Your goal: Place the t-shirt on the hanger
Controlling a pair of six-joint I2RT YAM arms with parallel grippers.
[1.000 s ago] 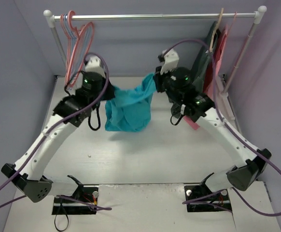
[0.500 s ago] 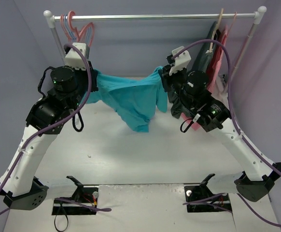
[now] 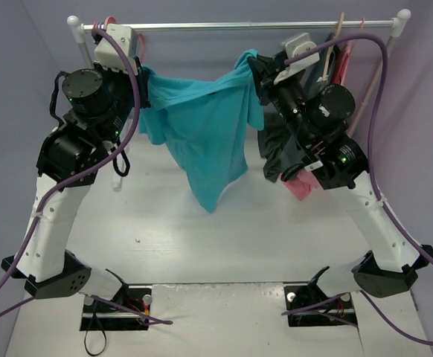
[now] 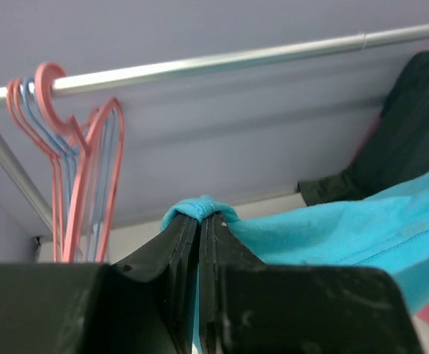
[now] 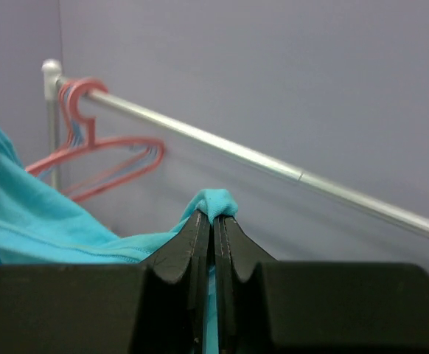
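Now you have both arms raised and spread: the t-shirt [image 3: 205,141] hangs stretched above the tabletop's [image 3: 164,238] far edge, with the left fingers [image 4: 187,247] and right fingers [image 5: 198,240] each clenched on a top corner. The hanger [image 4: 91,184] waits unused at the rail's [image 3: 239,24] left end.

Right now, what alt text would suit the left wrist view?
The left hand, fingers shut, pinches a fold of the teal t-shirt, which stretches to the right. Pink and blue hangers hang from a metal rail at left; a dark garment hangs right.
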